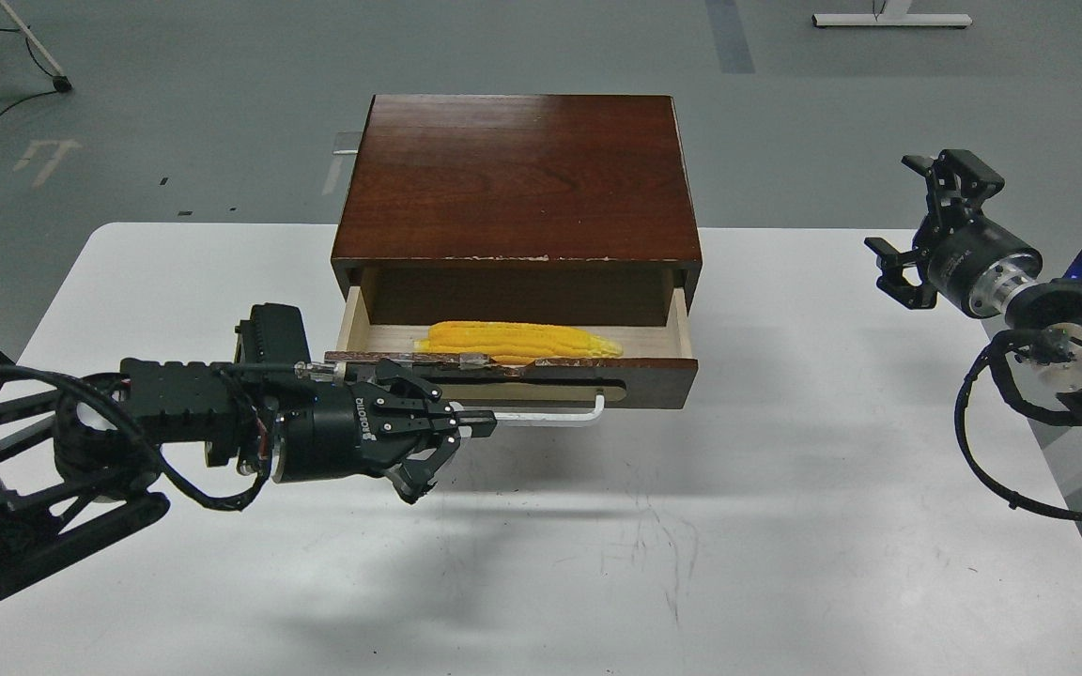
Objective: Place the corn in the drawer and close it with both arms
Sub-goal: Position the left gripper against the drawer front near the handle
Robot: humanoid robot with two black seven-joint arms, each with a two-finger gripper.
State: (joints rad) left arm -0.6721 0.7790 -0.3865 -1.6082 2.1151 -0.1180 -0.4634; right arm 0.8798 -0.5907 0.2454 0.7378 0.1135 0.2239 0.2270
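Note:
The yellow corn (517,341) lies inside the drawer (597,371), which stands partly open from the dark red-brown cabinet (517,178). Pale wood shows around the cob. My left gripper (477,430) reaches in from the left and is shut at the left end of the white bar handle (550,420), with a bit of white bar showing between its fingers. My right gripper (921,223) is open and empty, held above the table's right edge, well away from the drawer.
The white table (738,526) stretches in front of and to both sides of the cabinet. The right arm's cables (982,451) hang over the table's right edge. Grey floor with a stand base (888,19) lies behind.

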